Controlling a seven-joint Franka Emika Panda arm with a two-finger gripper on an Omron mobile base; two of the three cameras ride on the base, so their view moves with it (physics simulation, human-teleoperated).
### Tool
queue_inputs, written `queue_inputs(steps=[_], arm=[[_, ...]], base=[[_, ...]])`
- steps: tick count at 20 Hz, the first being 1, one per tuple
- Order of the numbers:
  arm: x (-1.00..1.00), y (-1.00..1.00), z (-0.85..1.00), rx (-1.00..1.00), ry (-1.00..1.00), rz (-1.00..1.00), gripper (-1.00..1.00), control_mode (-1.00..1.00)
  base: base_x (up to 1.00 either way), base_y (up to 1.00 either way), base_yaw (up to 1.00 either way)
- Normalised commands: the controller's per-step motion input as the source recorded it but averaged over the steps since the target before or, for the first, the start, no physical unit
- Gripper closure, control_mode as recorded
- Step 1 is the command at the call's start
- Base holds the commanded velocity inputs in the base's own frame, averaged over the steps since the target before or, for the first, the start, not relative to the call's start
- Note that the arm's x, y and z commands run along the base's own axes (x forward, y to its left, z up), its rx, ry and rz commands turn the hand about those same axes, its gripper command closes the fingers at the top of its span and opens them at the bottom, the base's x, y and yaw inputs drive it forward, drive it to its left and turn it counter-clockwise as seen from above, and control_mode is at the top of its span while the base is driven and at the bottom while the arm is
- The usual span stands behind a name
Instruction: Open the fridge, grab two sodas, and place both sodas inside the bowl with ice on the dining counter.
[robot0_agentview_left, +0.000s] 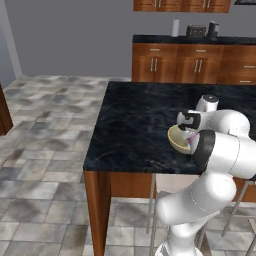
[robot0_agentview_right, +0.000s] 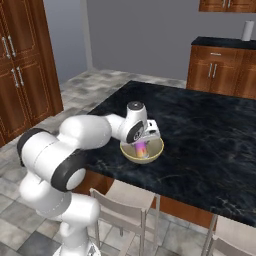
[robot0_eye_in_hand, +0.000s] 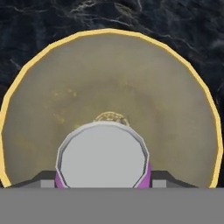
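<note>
One purple soda (robot0_eye_in_hand: 103, 157) in claw (robot0_eye_in_hand: 103, 181), partly inside bowl (robot0_eye_in_hand: 39, 78)

We are looking at a home kitchen: brown wood cabinets (robot0_agentview_left: 195, 62) are lining the grey wall, a black marble counter (robot0_agentview_right: 210, 135) is standing on a tiled floor (robot0_agentview_left: 45, 130), chairs (robot0_agentview_right: 127, 207) are sitting at it, and small appliances (robot0_agentview_left: 196, 31) are resting on the back counter (robot0_agentview_left: 165, 39).

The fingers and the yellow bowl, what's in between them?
The purple soda can, gripped upright, partly inside the bowl; the hand view shows it best.
</note>
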Motion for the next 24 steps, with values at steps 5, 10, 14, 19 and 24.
queue_inputs(steps=[5, 10, 14, 19, 24], arm=[[0.09, 0.00, -0.20, 0.00, 0.00, 0.03, -1.00, -1.00], [0.10, 0.00, -0.13, 0.00, 0.00, 0.04, -1.00, -1.00], [0.05, 0.00, 0.00, 0.00, 0.00, 0.02, -1.00, -1.00], [0.00, 0.07, 0.24, 0.00, 0.00, 0.00, -1.00, -1.00], [-0.33, 0.09, 0.53, 0.00, 0.00, 0.00, -1.00, -1.00]], base=[[0.00, 0.00, 0.00], [0.00, 0.00, 0.00], [0.00, 0.00, 0.00], [0.00, 0.00, 0.00], [0.00, 0.00, 0.00]])
